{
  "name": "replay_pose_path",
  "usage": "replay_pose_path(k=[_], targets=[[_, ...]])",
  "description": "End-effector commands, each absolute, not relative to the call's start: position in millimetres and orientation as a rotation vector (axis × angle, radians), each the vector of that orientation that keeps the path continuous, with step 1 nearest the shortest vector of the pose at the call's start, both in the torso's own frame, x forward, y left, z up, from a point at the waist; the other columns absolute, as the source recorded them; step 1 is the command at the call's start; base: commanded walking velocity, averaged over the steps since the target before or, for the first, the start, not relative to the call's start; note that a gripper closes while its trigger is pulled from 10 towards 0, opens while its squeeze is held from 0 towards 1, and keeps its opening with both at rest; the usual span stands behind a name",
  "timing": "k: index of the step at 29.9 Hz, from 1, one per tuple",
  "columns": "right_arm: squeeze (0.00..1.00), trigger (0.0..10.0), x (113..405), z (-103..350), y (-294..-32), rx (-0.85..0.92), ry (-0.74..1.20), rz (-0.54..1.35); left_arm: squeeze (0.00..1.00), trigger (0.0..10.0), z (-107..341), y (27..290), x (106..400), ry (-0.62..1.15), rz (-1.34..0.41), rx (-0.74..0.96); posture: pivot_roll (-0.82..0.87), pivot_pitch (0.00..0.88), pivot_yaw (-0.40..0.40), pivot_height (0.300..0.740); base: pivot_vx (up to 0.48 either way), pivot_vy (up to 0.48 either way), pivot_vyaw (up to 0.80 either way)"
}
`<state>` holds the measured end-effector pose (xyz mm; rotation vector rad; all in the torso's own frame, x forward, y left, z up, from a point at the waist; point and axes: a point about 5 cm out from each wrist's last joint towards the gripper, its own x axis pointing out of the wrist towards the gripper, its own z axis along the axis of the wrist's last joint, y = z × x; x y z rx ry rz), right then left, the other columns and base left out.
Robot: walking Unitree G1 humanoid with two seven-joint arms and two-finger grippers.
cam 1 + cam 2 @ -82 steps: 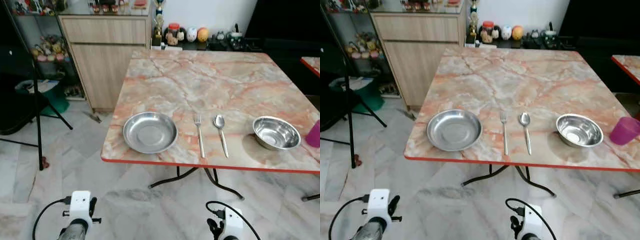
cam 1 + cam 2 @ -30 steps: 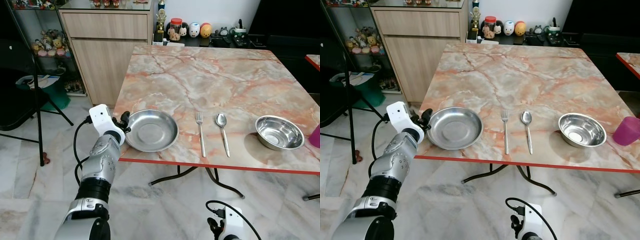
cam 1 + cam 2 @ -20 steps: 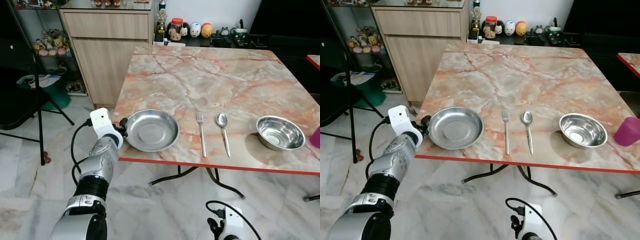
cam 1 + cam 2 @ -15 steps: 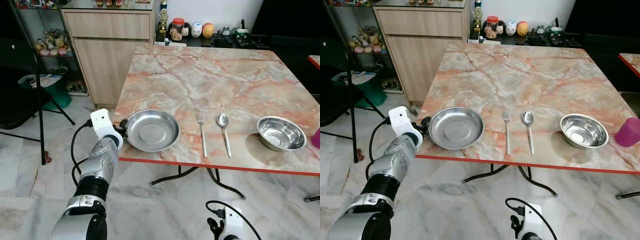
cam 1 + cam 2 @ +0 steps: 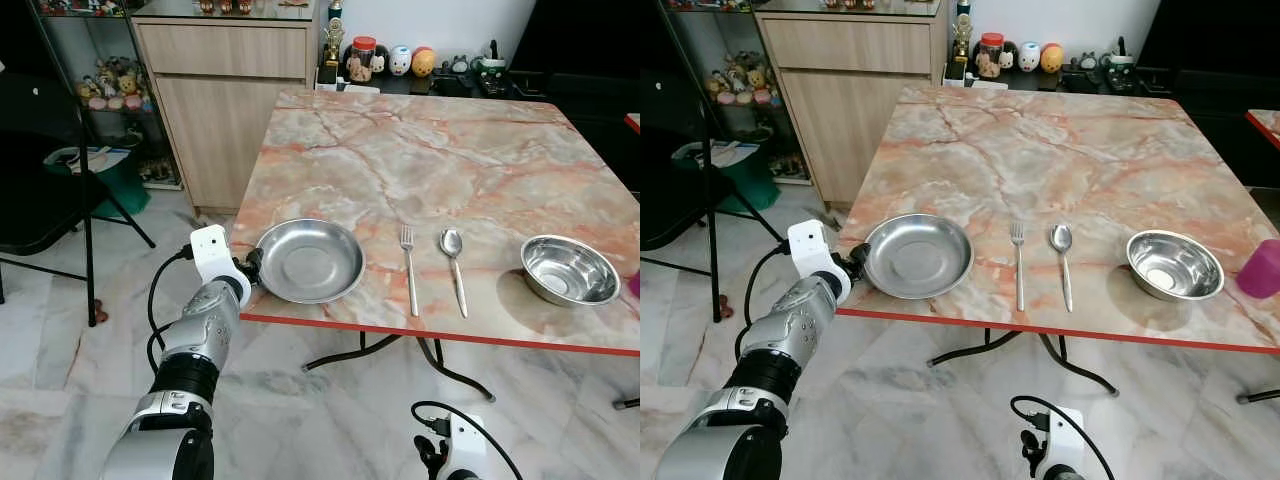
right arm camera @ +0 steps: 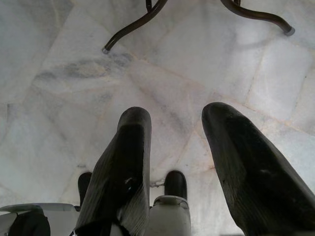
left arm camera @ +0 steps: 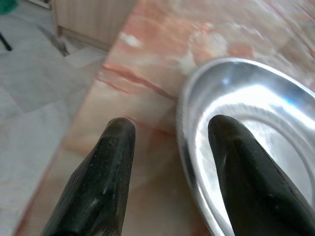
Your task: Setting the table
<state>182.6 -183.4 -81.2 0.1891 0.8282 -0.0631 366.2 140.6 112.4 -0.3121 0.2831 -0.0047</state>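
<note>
A round steel plate (image 5: pixel 309 260) lies near the front left corner of the marble table (image 5: pixel 430 150). To its right lie a fork (image 5: pixel 408 270) and a spoon (image 5: pixel 455 265), then a steel bowl (image 5: pixel 570 270) and a pink cup (image 5: pixel 1262 268) at the far right. My left gripper (image 5: pixel 252 268) is at the plate's left rim. In the left wrist view it (image 7: pixel 170 125) is open, one finger over the plate (image 7: pixel 256 128) and the other over the bare tabletop, the rim between them. My right gripper (image 6: pixel 174 118) hangs open above the floor.
A wooden cabinet (image 5: pixel 225 100) stands behind the table's left side. A black chair and stand (image 5: pixel 60 190) sit on the left. Jars and figurines (image 5: pixel 400 60) line a low shelf behind the table. Curved metal table legs (image 5: pixel 400 350) stand on the marble floor.
My left arm has risen from hanging low and brought its gripper to the plate's left rim, settling closer over the last second. The view has shifted slightly. The right arm stays down.
</note>
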Motion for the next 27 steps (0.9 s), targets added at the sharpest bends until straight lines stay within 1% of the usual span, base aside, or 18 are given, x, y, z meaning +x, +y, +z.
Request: replay_pose_path(k=[1, 8, 19, 20, 21, 23, 24, 26, 27], targets=[[0.0, 10.0, 181.6, -81.8, -184.3, 0.193, 0.837, -0.065, 0.0, 10.0, 106.5, 138.1, 363.2, 0.314, -0.022, -0.292, 0.08, 0.0, -0.034, 0.74, 0.0, 0.0, 0.0], [0.0, 10.0, 181.0, -82.1, -184.0, 0.194, 0.839, -0.064, 0.0, 10.0, 103.1, 132.3, 359.9, 0.344, -0.06, -0.245, 0.07, 0.0, -0.032, 0.74, 0.0, 0.0, 0.0], [0.0, 10.0, 180.7, -82.3, -183.7, 0.195, 0.842, -0.053, 0.0, 10.0, 100.2, 125.8, 357.5, 0.374, -0.081, -0.224, 0.08, 0.0, -0.03, 0.74, 0.0, 0.0, 0.0], [0.0, 10.0, 180.8, -82.2, -183.8, 0.194, 0.842, -0.053, 0.0, 9.0, 101.2, 124.3, 357.6, 0.372, -0.085, -0.223, 0.08, 0.0, -0.031, 0.74, 0.0, 0.0, 0.0], [0.0, 10.0, 181.0, -82.2, -183.8, 0.194, 0.842, -0.053, 0.0, 4.2, 102.3, 123.2, 358.1, 0.371, -0.089, -0.213, 0.08, 0.0, -0.032, 0.74, 0.0, 0.0, 0.0], [0.0, 10.0, 181.1, -82.2, -183.8, 0.195, 0.842, -0.053, 0.0, 4.2, 102.8, 122.8, 358.3, 0.371, -0.089, -0.207, 0.08, 0.0, -0.032, 0.74, 0.0, 0.0, 0.0], [0.0, 10.0, 181.1, -82.1, -183.7, 0.195, 0.842, -0.053, 0.0, 0.0, 103.3, 122.4, 358.6, 0.37, -0.091, -0.206, 0.08, 0.0, -0.033, 0.74, 0.0, 0.0, 0.0], [0.0, 10.0, 181.2, -82.1, -183.5, 0.196, 0.842, -0.053, 0.0, 0.0, 106.1, 120.8, 359.2, 0.364, -0.101, -0.19, 0.08, 0.0, -0.032, 0.74, 0.0, 0.0, 0.0], [0.0, 10.0, 181.1, -82.2, -183.4, 0.196, 0.843, -0.053, 0.0, 2.4, 107.7, 119.8, 359.4, 0.358, -0.107, -0.172, 0.08, 0.0, -0.032, 0.74, 0.0, 0.0, 0.0]])
